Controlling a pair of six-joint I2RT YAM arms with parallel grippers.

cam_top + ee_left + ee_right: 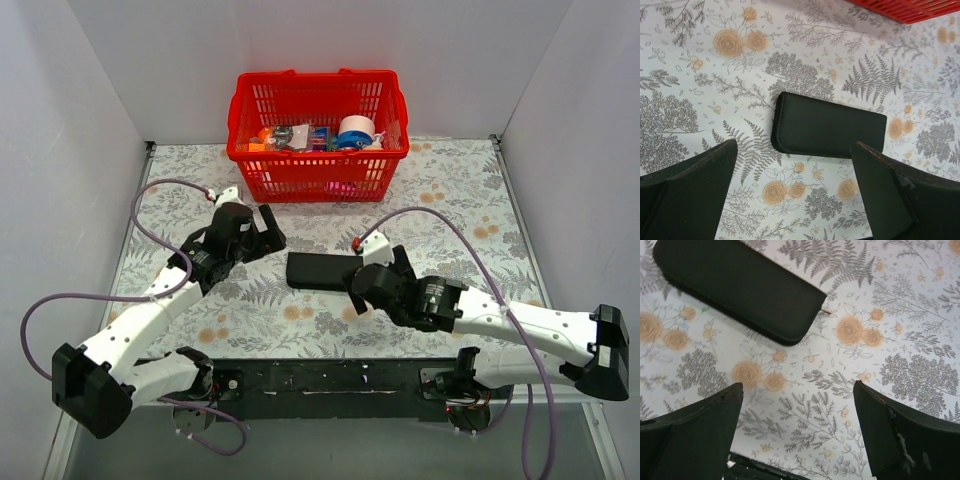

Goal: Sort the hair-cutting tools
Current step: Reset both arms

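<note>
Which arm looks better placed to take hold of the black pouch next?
Left, probably. In its wrist view the pouch lies centred ahead of the open left gripper. In the right wrist view it sits off to the upper left of the open right gripper, which would need more realignment.

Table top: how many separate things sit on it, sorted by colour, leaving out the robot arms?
Red: 1, the basket
Black: 1, the flat pouch
Total: 2
The items piled inside the basket are too jumbled to count.
</note>
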